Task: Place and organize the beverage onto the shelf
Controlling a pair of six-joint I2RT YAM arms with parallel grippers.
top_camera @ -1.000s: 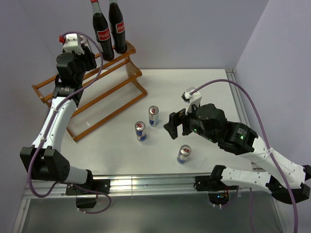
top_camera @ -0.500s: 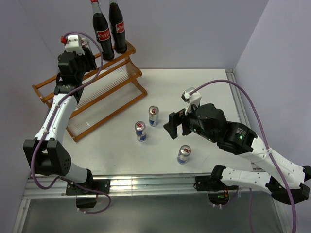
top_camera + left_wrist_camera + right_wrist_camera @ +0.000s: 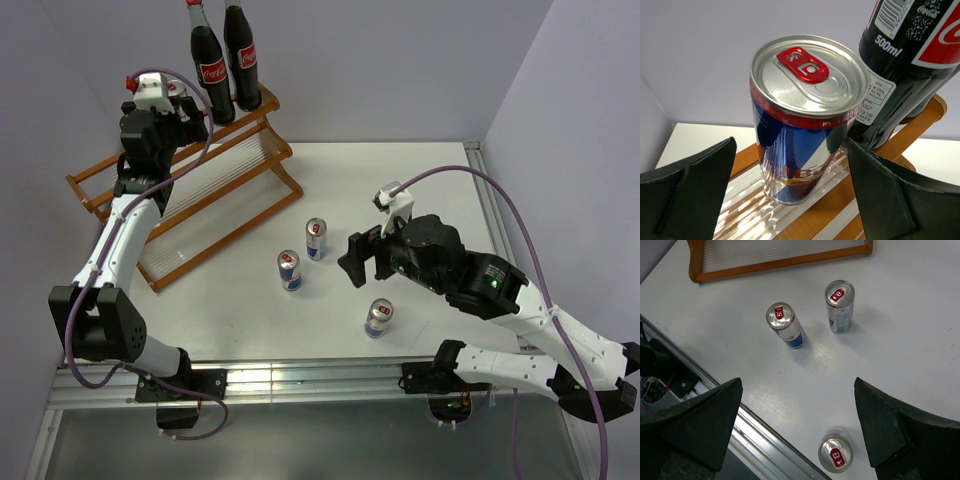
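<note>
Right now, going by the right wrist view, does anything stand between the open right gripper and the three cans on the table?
Nothing visible does. The right gripper hangs open above bare table, and the three cans stand upright and apart, each clear from above.

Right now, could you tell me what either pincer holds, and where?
Nothing: the left pincer stands open astride the can on the shelf; the right pincer hangs open, empty.

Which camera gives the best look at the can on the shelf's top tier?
Left wrist: the can fills the frame, upright on the ribbed panel, between the open jaws of the left gripper, beside a cola bottle. Top external shows only a sliver behind that gripper; right wrist misses it.
</note>
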